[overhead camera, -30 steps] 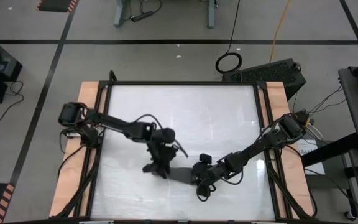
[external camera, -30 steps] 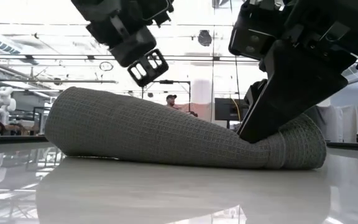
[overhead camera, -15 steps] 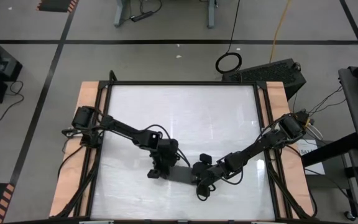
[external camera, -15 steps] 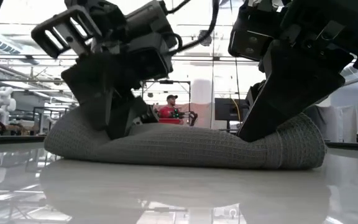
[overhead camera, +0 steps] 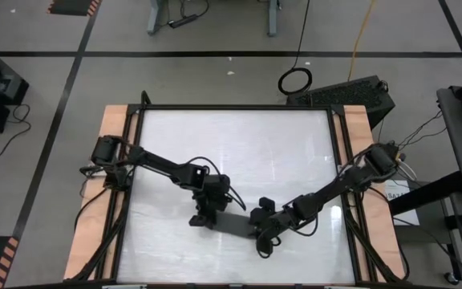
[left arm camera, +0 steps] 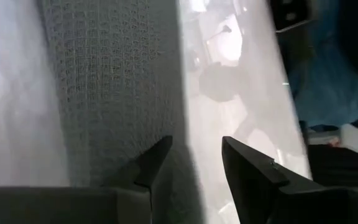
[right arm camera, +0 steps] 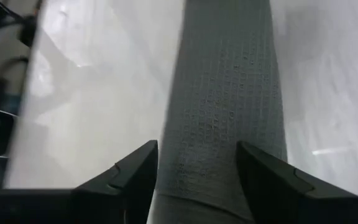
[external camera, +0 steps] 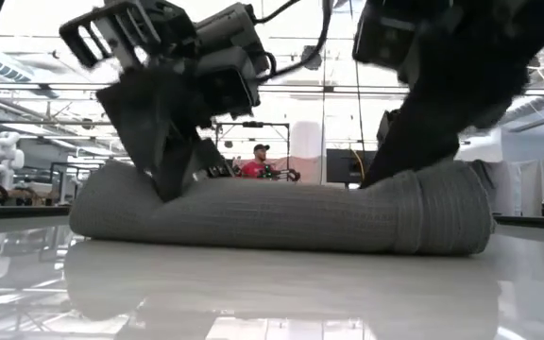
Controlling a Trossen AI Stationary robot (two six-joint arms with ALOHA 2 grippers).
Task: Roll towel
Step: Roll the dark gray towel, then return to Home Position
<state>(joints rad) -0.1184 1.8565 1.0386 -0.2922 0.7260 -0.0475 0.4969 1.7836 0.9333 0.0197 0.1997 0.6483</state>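
**Grey towel nearly rolled, both grippers on the ends**

Charcoal waffle cloth lies as a long roll near the front middle of the table point(overhead camera: 235, 152): the towel point(external camera: 281, 212) runs left to right, and you can see it is already a fairly even cylinder in the low view.

Your left gripper point(overhead camera: 205, 215) is down on the roll's left end; its fingers stand apart, one over the cloth and one over bare table, and you cannot tell whether they pinch anything. Your right gripper point(right arm camera: 197, 163) is at the right end, its open fingers one at the roll's edge and one over the cloth rather than clamped on it.

You seem to be in the last step, evening and tightening the roll. Next you likely need both ends pressed and turned together so neither side bulges or unwinds.

Compared with a second ago, your left gripper has come down from above onto the towel, the fat left end has flattened, and the pinched right end has filled out, so the roll is more uniform.
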